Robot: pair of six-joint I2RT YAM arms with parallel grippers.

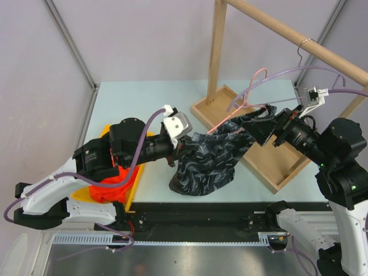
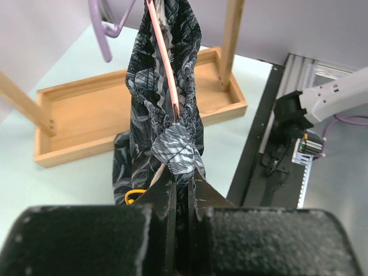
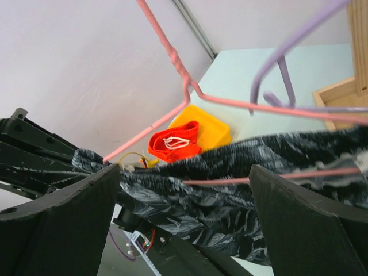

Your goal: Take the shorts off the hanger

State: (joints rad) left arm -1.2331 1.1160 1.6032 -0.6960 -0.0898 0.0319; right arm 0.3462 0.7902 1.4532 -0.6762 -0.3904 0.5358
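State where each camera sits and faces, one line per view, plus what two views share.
Top external: above and behind the bases, looking down on the table; left arm, right arm, left gripper and right gripper show, at the dark shorts.
Left wrist: on the left arm, looking along its shut fingers at the pink hanger.
Right wrist: on the right arm, looking between its open fingers towards the orange shorts.
Both wrist views share the dark shorts and pink hanger.

pale green table (image 1: 144,103) carries a wooden rack base (image 1: 276,158) at right and a yellow tray (image 1: 137,181) at left, with the dark shorts (image 1: 207,167) held well above it between them.
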